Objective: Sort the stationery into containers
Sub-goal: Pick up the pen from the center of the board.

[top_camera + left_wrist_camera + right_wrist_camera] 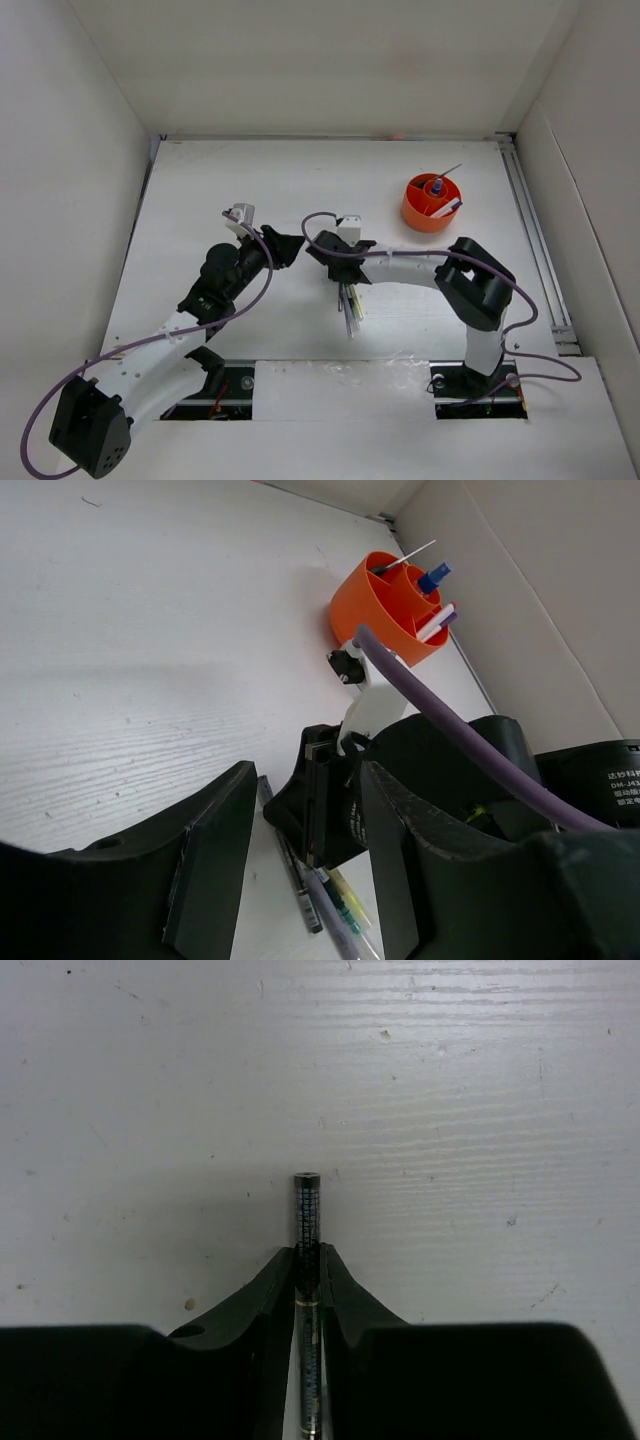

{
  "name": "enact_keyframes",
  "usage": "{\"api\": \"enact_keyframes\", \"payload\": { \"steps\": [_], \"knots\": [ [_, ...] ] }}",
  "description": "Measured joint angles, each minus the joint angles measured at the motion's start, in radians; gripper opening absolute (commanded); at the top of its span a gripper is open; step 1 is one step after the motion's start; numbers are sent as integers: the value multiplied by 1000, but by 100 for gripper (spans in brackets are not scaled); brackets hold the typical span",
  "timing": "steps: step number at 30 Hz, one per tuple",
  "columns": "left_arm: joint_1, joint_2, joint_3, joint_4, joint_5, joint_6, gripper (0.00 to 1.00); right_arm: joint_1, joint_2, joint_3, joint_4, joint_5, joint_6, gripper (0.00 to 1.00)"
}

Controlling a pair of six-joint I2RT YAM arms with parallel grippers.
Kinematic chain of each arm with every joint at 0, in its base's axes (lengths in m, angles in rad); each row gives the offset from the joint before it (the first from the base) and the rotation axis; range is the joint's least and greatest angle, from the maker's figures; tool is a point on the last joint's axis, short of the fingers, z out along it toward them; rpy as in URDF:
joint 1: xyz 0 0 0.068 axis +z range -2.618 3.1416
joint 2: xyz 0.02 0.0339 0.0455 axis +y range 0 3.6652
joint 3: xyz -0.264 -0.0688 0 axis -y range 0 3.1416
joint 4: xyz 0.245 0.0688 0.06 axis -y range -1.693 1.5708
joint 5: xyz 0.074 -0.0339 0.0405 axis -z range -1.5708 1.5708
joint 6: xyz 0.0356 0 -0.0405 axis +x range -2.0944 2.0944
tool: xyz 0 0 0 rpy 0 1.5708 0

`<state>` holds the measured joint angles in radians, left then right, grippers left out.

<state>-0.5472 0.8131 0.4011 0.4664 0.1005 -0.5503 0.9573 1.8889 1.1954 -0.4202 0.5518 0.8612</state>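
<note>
Jaws of the right gripper [307, 1258]: pressed together on a dark pen [307, 1210], which runs straight up the gap and pokes out past the tips over the table [450, 1080]. The pen's lower part is cut off at the frame edge in the right wrist view. Whether its far end touches the table cannot be told.

Jaws of the left gripper [307, 768]: apart, nothing between the pads. The gap frames the right gripper just ahead. In the top view the two tool heads sit nearly nose to nose at mid-table.

Directly under the right gripper: loose pens [335, 905], a small bundle lying on the table, roughly parallel. The left wrist view gives a dark barrel, a pale one and a yellow-green one. The bundle's near end is cut off at the frame edge and its far end is hidden by the gripper body, so the count is not readable. The top view shows the bundle only as thin streaks below the wrist; the right wrist view does not take it in.

Far right of the table: orange holder [365, 605], upright, well apart from both grippers.
- Inner ring: a small bottle [434, 578] with a blue cap, body mostly hidden.
- One outer compartment: white pens [437, 622] with dark-purple tips, leaning over the rim.
- Another compartment: a thin pale stick [405, 556], slanting out.

The top view agrees on these places but blurs the items.
</note>
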Motion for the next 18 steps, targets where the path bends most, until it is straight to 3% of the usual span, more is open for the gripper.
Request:
{"api": "enact_keyframes", "payload": {
  "steps": [1,4,13,18],
  "knots": [
    [0,0,0,0,1,0,43,0,3,3,2,0,0,11],
    [0,0,0,0,3,0,43,0,13,14,3,2,-2,0],
    [0,0,-2,0,4,-1,43,-45,-35,27,26,16,-10,0],
    [0,1,-2,0,9,-1,43,-245,-232,77,86,91,-21,0]
  ]
}}
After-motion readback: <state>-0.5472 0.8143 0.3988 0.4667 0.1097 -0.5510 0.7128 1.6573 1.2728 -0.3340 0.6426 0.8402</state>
